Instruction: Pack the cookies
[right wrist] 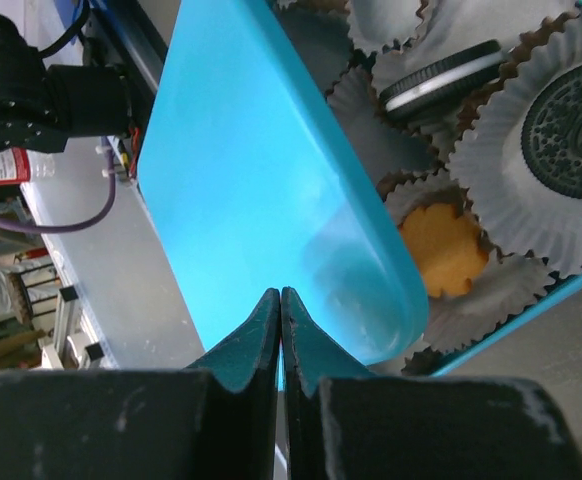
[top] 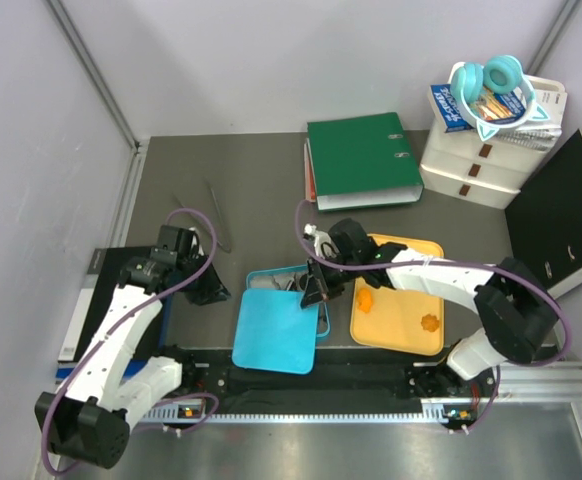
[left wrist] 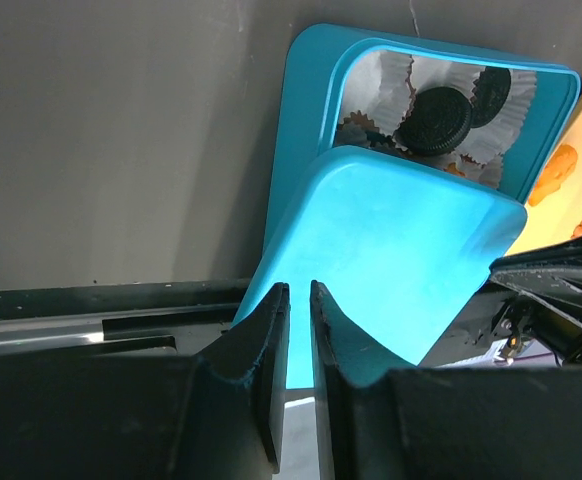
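A blue box (top: 289,275) holds paper liners with cookies: black round ones (right wrist: 568,125) (left wrist: 437,118) and an orange flower one (right wrist: 443,250). A blue lid (top: 276,330) lies tilted across the box's near part, leaving its far part uncovered. Two orange flower cookies (top: 367,297) (top: 430,322) lie on the yellow tray (top: 401,335). My right gripper (top: 316,290) is shut and empty, with its tips (right wrist: 280,295) at the lid's surface (right wrist: 261,170) near its far right corner. My left gripper (top: 206,290) is shut and empty, just left of the lid (left wrist: 401,250).
A green binder (top: 363,160) lies behind the box. White drawers (top: 476,165) with headphones (top: 486,85) stand at the back right, with a black folder (top: 566,215) beside them. A thin metal tool (top: 216,228) lies at the back left. A dark pad (top: 96,295) lies at the left.
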Tool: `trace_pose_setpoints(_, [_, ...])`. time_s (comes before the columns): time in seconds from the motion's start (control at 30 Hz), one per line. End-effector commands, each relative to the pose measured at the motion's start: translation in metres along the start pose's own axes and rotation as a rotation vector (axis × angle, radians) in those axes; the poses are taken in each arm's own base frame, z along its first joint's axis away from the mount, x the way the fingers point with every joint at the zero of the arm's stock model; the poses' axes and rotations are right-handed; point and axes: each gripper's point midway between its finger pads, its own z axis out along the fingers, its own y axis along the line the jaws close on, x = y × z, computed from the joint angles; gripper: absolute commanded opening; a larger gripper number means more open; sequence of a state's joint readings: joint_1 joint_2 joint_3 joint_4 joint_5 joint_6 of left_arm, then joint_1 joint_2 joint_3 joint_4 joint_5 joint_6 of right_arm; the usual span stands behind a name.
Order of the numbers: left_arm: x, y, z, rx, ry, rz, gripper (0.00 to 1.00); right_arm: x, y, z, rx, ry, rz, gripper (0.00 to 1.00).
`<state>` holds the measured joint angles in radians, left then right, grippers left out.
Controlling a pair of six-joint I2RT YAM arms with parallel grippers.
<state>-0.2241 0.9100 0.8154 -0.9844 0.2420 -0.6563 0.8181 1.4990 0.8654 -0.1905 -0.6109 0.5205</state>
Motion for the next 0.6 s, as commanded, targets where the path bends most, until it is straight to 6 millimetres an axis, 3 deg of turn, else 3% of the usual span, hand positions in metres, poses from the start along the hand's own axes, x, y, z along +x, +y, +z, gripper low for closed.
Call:
trace_pose_setpoints(0.0, [-0.007, -0.009, 0.002, 0.04, -0.018, 0.005, 0.19, -0.028, 0.012, 0.002, -0.004, -0.067, -0.048, 0.0])
trace_pose_setpoints(0.3, [-0.006, -0.011, 0.006, 0.052, -0.009, 0.008, 0.2, -0.034, -0.005, 0.015, 0.071, -0.044, -0.017, 0.0])
trace_pose_setpoints(0.57, [-0.01, -0.014, 0.003, 0.064, -0.032, 0.009, 0.2, -0.045, -0.012, 0.013, 0.136, -0.079, -0.013, 0.0])
